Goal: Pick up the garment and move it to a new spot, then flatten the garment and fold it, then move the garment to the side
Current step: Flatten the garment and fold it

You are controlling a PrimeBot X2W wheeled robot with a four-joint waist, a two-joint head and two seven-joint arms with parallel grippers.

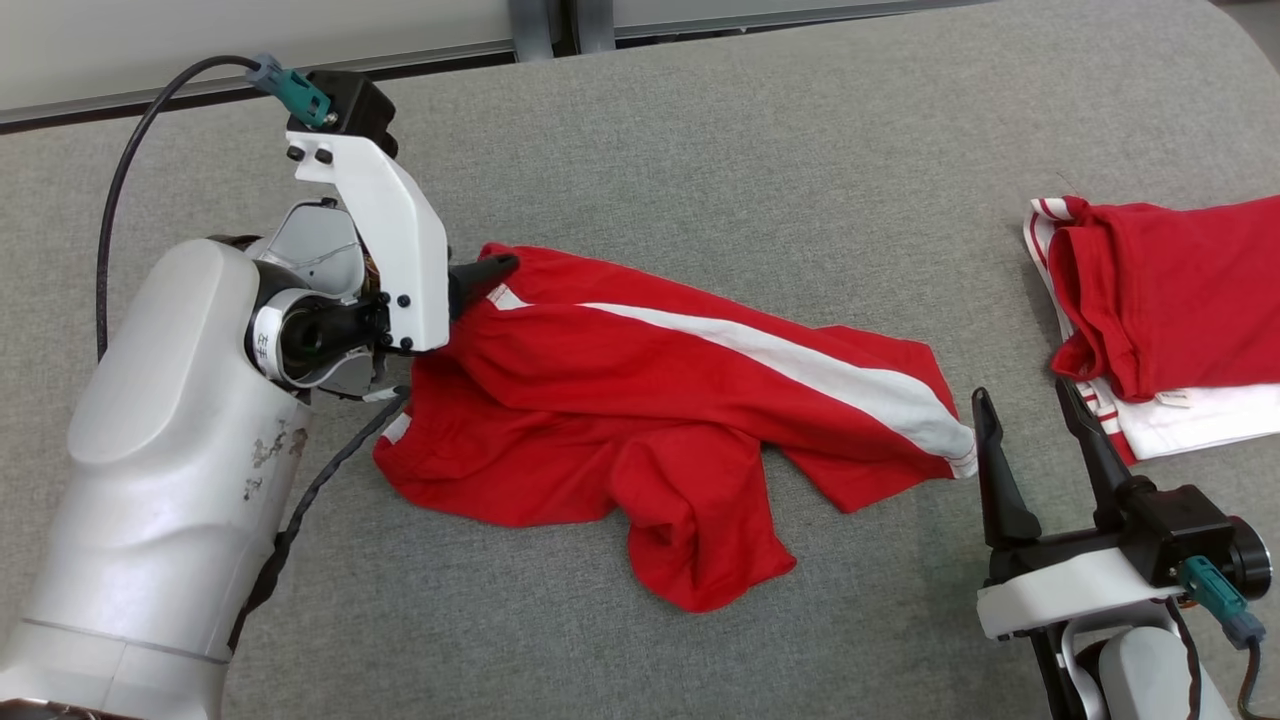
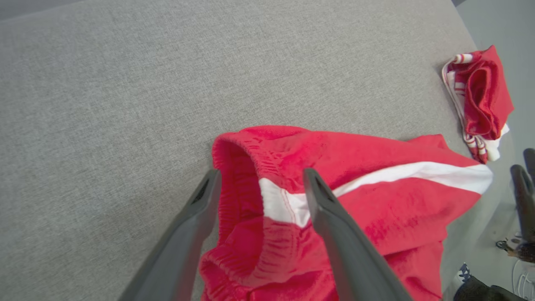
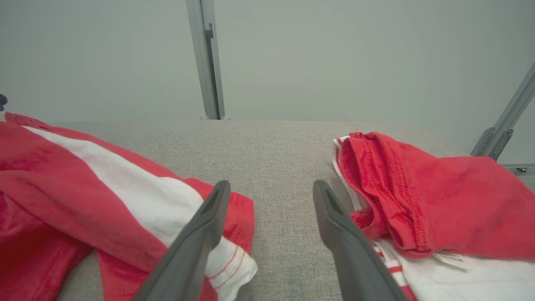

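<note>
Your garment (image 1: 640, 400): red shorts, crumpled mid-table (image 1: 700, 150), waistband end between L gripper (image 2: 260, 175) fingers, spread wide, gripping nothing; R gripper (image 1: 1022, 392) likewise spread and empty, just beside white-striped leg hem, between garment and folded pile (image 1: 1170, 300).

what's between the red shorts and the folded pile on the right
Bare grey surface separates shorts and pile, seen in the right wrist view; the open right claw sits at that gap.
</note>
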